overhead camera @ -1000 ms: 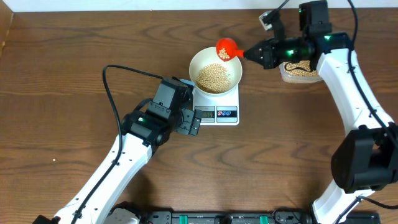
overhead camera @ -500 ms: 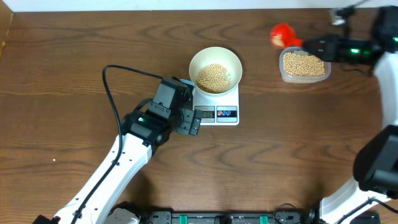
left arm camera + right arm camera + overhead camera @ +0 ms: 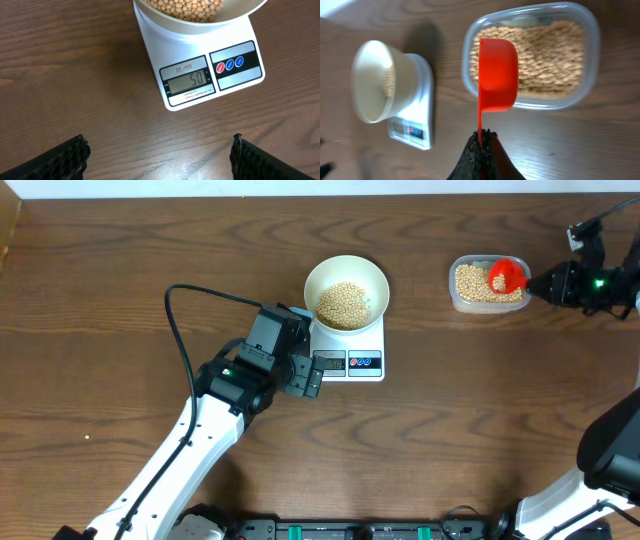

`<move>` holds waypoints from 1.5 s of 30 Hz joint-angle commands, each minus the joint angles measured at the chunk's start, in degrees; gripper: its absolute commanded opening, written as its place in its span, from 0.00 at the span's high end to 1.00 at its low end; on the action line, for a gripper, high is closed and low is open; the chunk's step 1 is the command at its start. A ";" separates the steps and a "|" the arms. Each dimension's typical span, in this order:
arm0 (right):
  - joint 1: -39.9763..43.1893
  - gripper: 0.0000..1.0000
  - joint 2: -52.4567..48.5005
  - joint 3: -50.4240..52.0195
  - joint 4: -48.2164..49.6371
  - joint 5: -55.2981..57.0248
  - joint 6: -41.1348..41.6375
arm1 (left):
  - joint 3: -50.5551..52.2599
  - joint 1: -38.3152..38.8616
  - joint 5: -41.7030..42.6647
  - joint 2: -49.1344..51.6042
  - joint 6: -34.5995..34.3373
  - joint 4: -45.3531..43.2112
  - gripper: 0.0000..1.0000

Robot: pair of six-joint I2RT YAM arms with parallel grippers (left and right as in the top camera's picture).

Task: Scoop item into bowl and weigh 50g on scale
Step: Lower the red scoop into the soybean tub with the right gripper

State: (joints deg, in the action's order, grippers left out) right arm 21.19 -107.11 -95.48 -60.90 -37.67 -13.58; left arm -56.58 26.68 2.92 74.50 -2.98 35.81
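Your table (image 3: pixel 120 260) carries everything within reach of both arms. The left gripper (image 3: pixel 160 162) hangs spread wide and empty just in front of the scale (image 3: pixel 200 75), probably so that its wrist camera looks straight down on the readout. The bowl (image 3: pixel 375 280) sits on the scale's platform, so whatever lands in it gets weighed. Well apart to the right, the clear tub (image 3: pixel 452 285) holds the supply. Your right gripper (image 3: pixel 482 150) is clenched on the thin handle of the red scoop (image 3: pixel 497 75), keeping its cup over the tub so any stray beans would drop back into stock. The beans (image 3: pixel 343 303) lie heaped in the bowl. The display (image 3: pixel 187 81) appears to read 50, so I judge the target met.
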 commanded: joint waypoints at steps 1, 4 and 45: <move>-1.73 0.99 1.90 -1.01 1.60 7.41 -1.40 | 1.07 -0.24 0.13 0.11 -0.07 0.15 0.08; -3.21 0.99 1.90 -1.01 3.08 10.36 -1.22 | 1.07 -0.24 0.13 0.11 -0.07 0.15 0.08; -18.32 0.77 3.50 0.74 6.78 32.04 38.69 | 1.09 -0.24 0.13 0.11 -0.07 0.17 0.08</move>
State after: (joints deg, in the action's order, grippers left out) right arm 1.37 -102.94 -95.42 -54.72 0.19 15.18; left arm -56.58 26.68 2.92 74.50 -2.98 35.79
